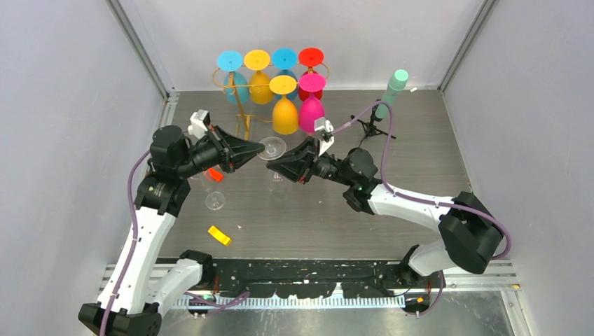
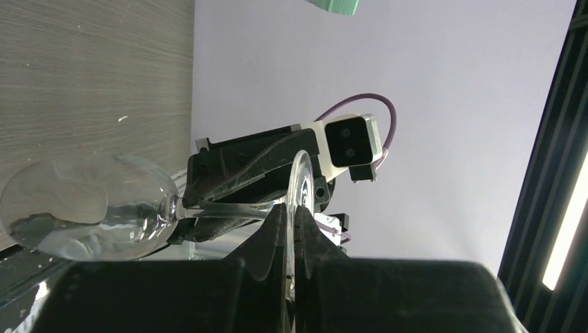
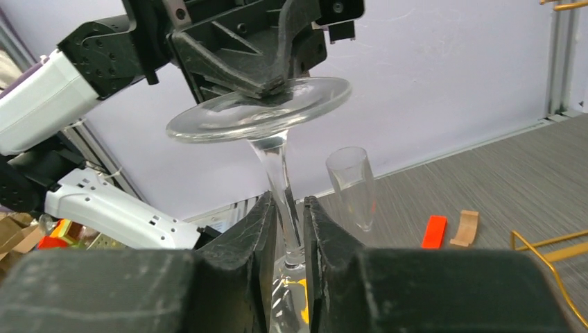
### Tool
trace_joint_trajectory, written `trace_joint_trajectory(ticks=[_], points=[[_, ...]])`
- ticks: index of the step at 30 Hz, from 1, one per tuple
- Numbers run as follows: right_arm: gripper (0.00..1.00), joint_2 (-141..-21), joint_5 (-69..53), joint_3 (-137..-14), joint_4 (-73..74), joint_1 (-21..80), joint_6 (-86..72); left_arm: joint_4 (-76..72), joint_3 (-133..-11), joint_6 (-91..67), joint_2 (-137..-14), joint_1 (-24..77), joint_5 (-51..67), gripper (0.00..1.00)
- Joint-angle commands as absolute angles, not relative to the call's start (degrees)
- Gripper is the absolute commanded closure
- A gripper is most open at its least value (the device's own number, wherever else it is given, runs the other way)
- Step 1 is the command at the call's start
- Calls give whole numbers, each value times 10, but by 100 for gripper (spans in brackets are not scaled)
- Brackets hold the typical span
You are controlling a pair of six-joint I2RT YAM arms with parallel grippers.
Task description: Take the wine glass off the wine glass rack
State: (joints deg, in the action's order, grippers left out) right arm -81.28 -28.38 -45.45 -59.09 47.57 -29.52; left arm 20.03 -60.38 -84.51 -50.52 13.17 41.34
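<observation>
While the left gripper (image 2: pixel 292 211) pinches the foot rim of the clear wine glass (image 1: pixel 272 148) from the left, the right gripper (image 3: pixel 287 208) straddles its stem from the right; whether those fingers press, I cannot tell. Foot-up, with its axis about vertical, the glass hangs between both arms at mid table, apart from the gold wine glass rack (image 1: pixel 242 112) farther back.

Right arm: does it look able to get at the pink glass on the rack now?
Probably not yet. The right gripper is closing on the clear glass, at its stem, while the left gripper clamps the foot. The pink glass hangs just beyond with seemingly nothing between.
</observation>
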Motion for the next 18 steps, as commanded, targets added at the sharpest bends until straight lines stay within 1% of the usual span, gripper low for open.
trace_joint_trajectory(ticks=[1, 2, 3, 5, 6, 8, 10, 13, 14, 17, 18], points=[[82, -808, -295, -480, -657, 478, -316, 178, -603, -853, -489, 133, 435, 100], [85, -809, -296, -481, -656, 478, -319, 178, -602, -853, -489, 133, 436, 100], [91, -809, -300, -484, -655, 478, -319, 177, -603, -854, -489, 133, 437, 100], [98, -809, -302, -486, -655, 478, -324, 176, -606, -854, -490, 133, 437, 100], [99, -809, -300, -486, -657, 478, -328, 175, -606, -853, -491, 133, 437, 99], [100, -810, -288, -486, -667, 478, -338, 176, -607, -849, -488, 133, 433, 85], [100, -811, -256, -482, -688, 480, -351, 179, -603, -847, -480, 133, 424, 65], [100, -815, -202, -469, -737, 482, -368, 180, -592, -845, -470, 133, 409, 44], [100, -817, -174, -463, -747, 482, -376, 183, -590, -841, -465, 133, 403, 35], [100, -819, -127, -453, -773, 484, -383, 185, -576, -832, -454, 132, 384, 21], [100, -818, -101, -447, -775, 485, -384, 187, -572, -827, -449, 133, 378, 19]])
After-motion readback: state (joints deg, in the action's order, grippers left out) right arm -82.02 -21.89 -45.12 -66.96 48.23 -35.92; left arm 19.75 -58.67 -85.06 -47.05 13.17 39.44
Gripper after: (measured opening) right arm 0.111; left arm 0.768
